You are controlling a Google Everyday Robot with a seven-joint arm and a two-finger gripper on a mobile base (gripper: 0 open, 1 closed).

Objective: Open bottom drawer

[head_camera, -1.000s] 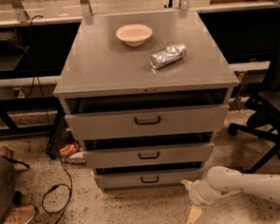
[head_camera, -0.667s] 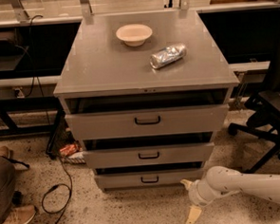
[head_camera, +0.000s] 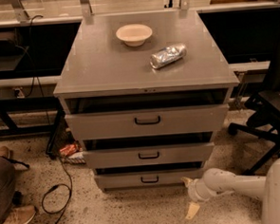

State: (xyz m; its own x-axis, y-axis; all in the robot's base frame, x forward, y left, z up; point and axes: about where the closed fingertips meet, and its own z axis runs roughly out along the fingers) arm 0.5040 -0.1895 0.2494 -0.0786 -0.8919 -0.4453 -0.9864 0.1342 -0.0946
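Observation:
The bottom drawer (head_camera: 149, 179) is the lowest of three grey drawers in the cabinet, with a small black bar handle (head_camera: 149, 180). It stands pulled out a little, and a dark gap shows above its front. My gripper (head_camera: 189, 195) is low at the right, just in front of the drawer's right end, with cream fingers (head_camera: 192, 210) spread apart, one near the drawer corner and one pointing at the floor. It holds nothing. My white arm (head_camera: 239, 186) reaches in from the lower right.
The middle drawer (head_camera: 148, 155) and top drawer (head_camera: 147, 122) are also ajar. A white bowl (head_camera: 134, 34) and a silver can (head_camera: 168, 55) lie on the cabinet top. A black chair (head_camera: 269, 120) stands right. A cable (head_camera: 55, 195) and a shoe (head_camera: 13, 219) lie on the floor left.

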